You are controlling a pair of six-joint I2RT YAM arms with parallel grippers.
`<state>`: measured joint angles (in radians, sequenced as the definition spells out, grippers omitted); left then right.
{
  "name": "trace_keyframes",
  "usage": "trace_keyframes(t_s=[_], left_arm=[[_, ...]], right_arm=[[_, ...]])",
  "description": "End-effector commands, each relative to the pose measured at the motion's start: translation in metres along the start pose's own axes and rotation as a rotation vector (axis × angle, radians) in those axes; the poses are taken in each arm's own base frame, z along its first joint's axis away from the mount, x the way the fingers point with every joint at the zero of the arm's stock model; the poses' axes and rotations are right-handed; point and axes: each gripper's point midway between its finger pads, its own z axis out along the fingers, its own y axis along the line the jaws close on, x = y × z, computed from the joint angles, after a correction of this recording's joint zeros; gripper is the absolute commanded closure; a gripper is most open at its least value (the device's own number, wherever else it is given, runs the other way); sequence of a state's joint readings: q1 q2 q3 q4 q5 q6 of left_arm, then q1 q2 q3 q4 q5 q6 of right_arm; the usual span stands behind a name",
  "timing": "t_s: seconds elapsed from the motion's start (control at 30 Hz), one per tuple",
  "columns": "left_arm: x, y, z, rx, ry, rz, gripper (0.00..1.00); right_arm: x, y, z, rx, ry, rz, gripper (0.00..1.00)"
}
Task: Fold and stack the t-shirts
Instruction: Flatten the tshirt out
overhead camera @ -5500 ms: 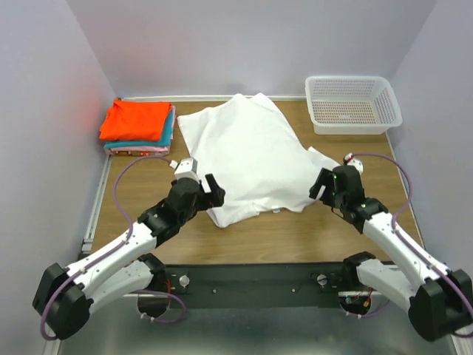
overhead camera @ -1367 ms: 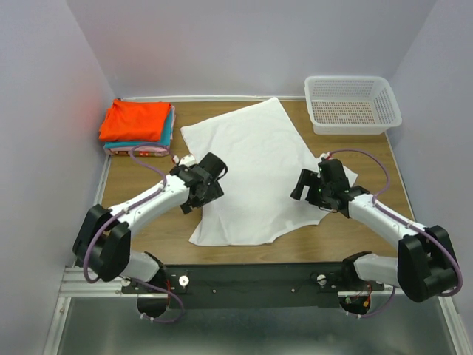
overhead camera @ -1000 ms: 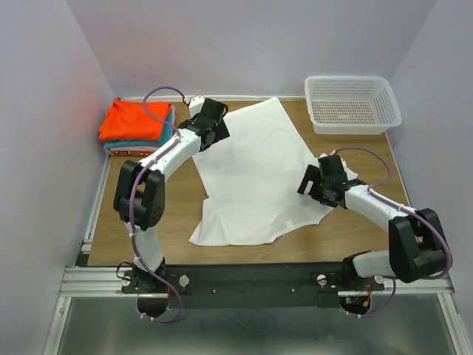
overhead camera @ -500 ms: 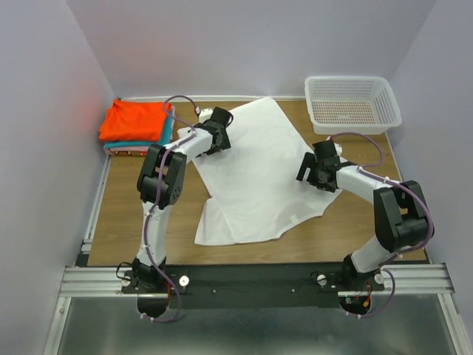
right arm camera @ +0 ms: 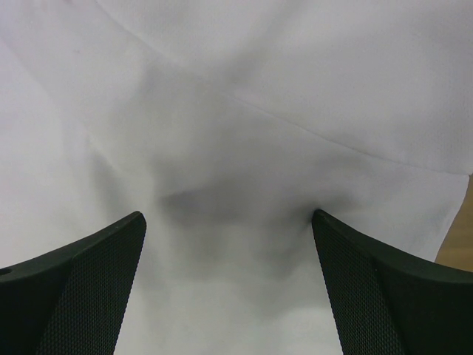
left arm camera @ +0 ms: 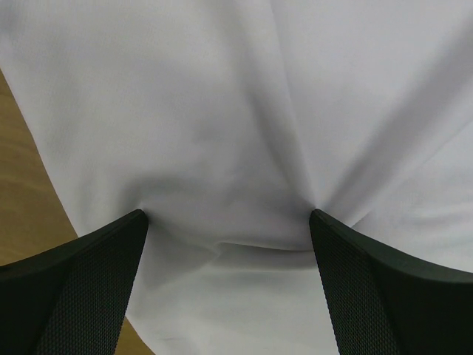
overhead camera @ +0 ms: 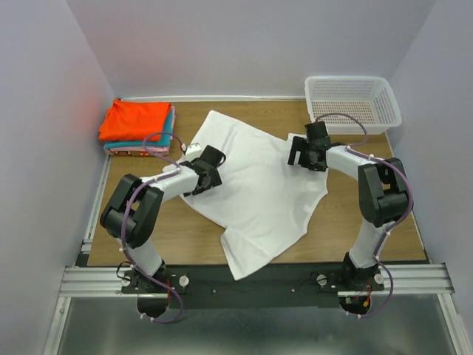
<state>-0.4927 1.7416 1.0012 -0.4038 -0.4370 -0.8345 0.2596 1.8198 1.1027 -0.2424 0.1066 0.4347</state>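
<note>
at the left wrist, the left gripper (left arm camera: 229,222) stands wide open, both mesh-faced fingers (left arm camera: 81,288) set tip-down on the white t-shirt (left arm camera: 244,111). the cloth puckers into shallow creases between the two tips, and nothing is clamped. a strip of bare table (left arm camera: 22,185) shows just left of the shirt's edge.

at the right wrist, the right gripper (right arm camera: 229,218) is likewise spread wide, with its fingers (right arm camera: 74,288) pressed onto the same shirt. a seam runs diagonally above them and a shadowed dip lies between the tips. no grip is taken.

in the top view, the left gripper (overhead camera: 209,164) rests on the shirt's left edge and the right gripper (overhead camera: 304,151) on its far right part. the white t-shirt (overhead camera: 259,185) lies spread and rumpled across the middle of the table (overhead camera: 216,215), and one corner reaches the near edge.

at the far left corner sits a folded stack, well apart from the white shirt: orange-red t-shirt (overhead camera: 135,118) on top, teal t-shirt (overhead camera: 169,129) beneath, pink t-shirt (overhead camera: 129,150) at the bottom. a white mesh basket (overhead camera: 353,103) stands at the far right corner, near the right gripper.
</note>
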Motion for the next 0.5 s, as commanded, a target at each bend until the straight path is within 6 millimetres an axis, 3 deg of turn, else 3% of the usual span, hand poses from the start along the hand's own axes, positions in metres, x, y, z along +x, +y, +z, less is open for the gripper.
trace_keyframes(t_s=[0.0, 0.03, 0.1, 0.17, 0.37, 0.47], left_arm=[[0.101, 0.036, -0.013, -0.101, 0.236, 0.012, 0.02], [0.104, 0.044, -0.023, -0.135, 0.245, 0.019, 0.02], [0.110, 0.036, -0.032, -0.129, 0.255, -0.001, 0.02], [0.113, 0.025, -0.038, -0.093, 0.269, -0.003, 0.02], [0.125, 0.028, -0.041, -0.119, 0.324, -0.022, 0.02], [0.137, 0.035, -0.055, -0.092, 0.365, -0.058, 0.02]], right_arm=[[0.007, 0.019, 0.026, -0.077, 0.079, -0.063, 0.00], [-0.004, 0.032, 0.029, -0.116, 0.067, -0.070, 0.00], [-0.004, 0.038, 0.043, -0.122, 0.081, -0.090, 0.00], [-0.023, 0.048, 0.047, -0.128, 0.047, -0.099, 0.00], [-0.058, 0.043, 0.066, -0.033, -0.029, -0.129, 0.00], [-0.062, 0.043, 0.077, -0.015, -0.025, -0.159, 0.00]])
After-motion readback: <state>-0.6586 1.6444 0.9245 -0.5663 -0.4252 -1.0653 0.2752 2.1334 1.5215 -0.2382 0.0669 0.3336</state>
